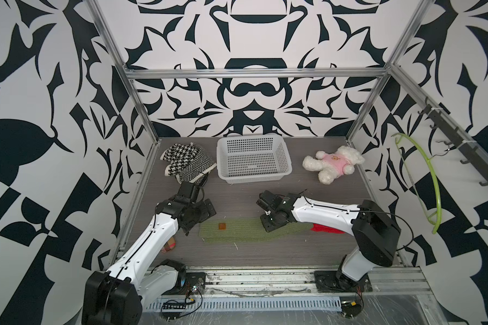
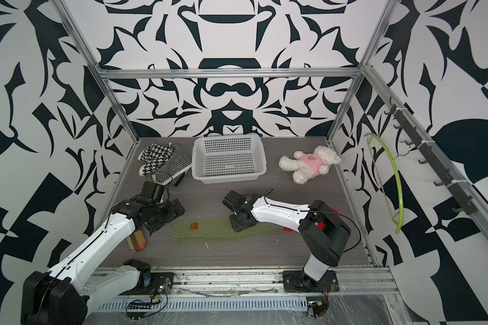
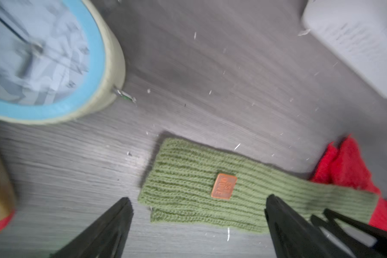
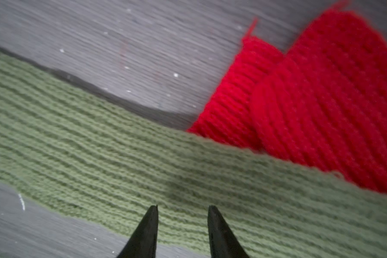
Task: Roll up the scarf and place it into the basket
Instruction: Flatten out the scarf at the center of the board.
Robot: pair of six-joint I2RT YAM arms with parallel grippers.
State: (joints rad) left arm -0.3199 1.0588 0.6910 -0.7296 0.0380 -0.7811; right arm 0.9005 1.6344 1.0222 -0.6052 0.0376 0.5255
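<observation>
The scarf (image 1: 237, 230) (image 2: 209, 230) is green ribbed knit with a small orange label and lies flat along the table's front. My left gripper (image 1: 199, 221) (image 2: 164, 216) hovers at its left end. In the left wrist view it (image 3: 198, 197) is open wide, with the scarf (image 3: 183, 178) end below and nothing between the fingers. My right gripper (image 1: 268, 225) (image 2: 241, 223) is over the scarf's right half. In the right wrist view its jaws (image 4: 183, 206) stand a little apart above the green knit (image 4: 121, 145), holding nothing. The white basket (image 1: 251, 138) (image 2: 226, 138) stands empty at the back centre.
A red knit piece (image 1: 326, 228) (image 4: 322, 89) lies at the scarf's right end, partly under my right arm. Black-and-white cloths (image 1: 186, 163) are back left and a plush bear (image 1: 334, 163) back right. A plaid item (image 2: 137, 242) sits under my left arm.
</observation>
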